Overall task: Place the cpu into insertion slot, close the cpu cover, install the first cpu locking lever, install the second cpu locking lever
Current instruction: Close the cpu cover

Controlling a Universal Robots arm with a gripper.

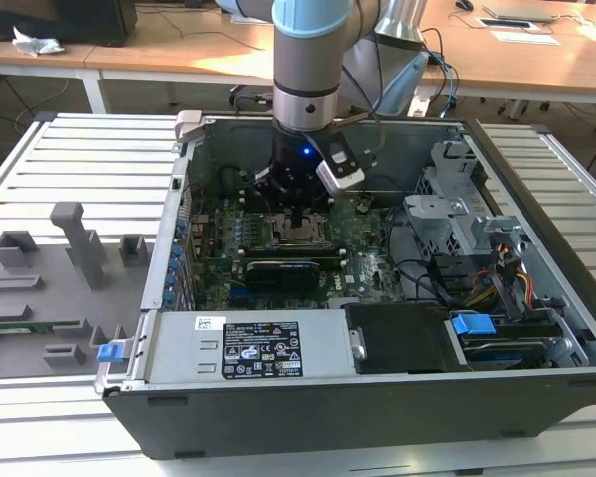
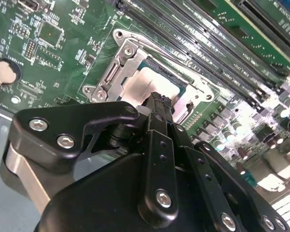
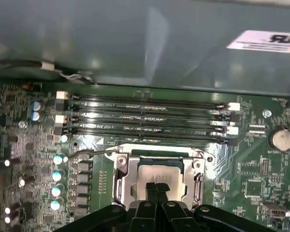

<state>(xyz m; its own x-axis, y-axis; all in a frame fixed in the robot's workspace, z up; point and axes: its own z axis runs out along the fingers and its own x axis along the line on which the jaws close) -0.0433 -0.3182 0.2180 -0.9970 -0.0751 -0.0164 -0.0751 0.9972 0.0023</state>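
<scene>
The cpu [image 3: 159, 172] lies flat in the insertion slot [image 1: 296, 237], its pale silvery top showing through the cut-out of the cpu cover [image 3: 122, 180]. That silver frame lies down around the chip, as the second wrist view also shows for the cpu [image 2: 147, 82] and the cpu cover [image 2: 117, 72]. My gripper [image 3: 157, 186] is shut, its two black fingertips side by side, at or just above the chip's near edge; contact cannot be told. It also appears in the exterior view, gripper [image 1: 296, 216], and in the second wrist view, gripper [image 2: 159, 99]. A thin wire locking lever [image 3: 94, 153] juts out from one socket corner.
Several long black memory slots [image 3: 145, 118] run beside the socket, with the case wall [image 3: 145, 43] just behind them. A black graphics card [image 1: 288, 270], a drive cage [image 1: 447, 214] and cables [image 1: 497, 273] crowd the open case. A grey fixture tray [image 1: 50, 288] lies at the exterior view's left.
</scene>
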